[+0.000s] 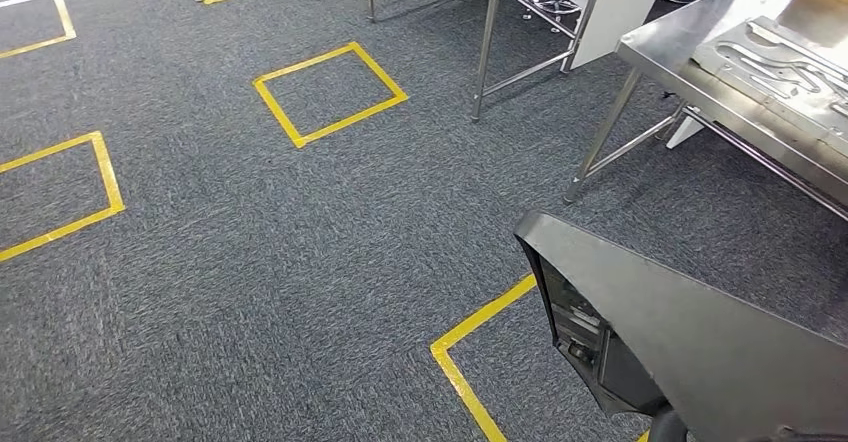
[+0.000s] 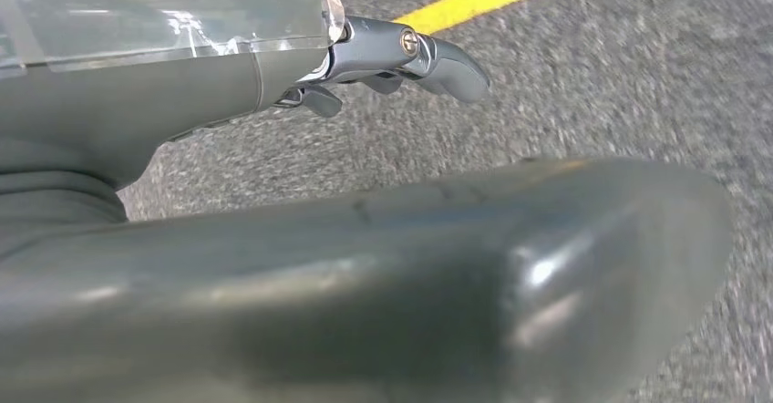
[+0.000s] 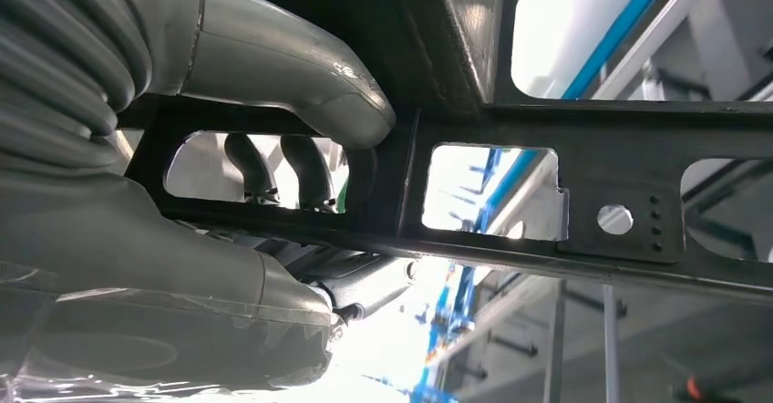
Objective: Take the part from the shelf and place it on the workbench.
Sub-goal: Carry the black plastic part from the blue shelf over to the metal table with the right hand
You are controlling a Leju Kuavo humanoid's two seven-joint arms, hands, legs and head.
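The big black cut-out metal frame part [image 3: 510, 193] is gripped by the right hand [image 3: 273, 139], fingers hooked through an opening. The stainless steel workbench [image 1: 700, 57] lies ahead-right; left hand [image 2: 392, 56] fingers are open, holding nothing.

A workshop or factory test floor: grey carpet [image 1: 300, 262] marked with yellow taped squares [image 1: 329, 94], a stainless steel counter [image 1: 700, 72] carrying a grey moulded fixture tray [image 1: 780, 62], and another steel-legged table frame [image 1: 500, 32] beside a white cabinet [image 1: 620, 2] farther back.
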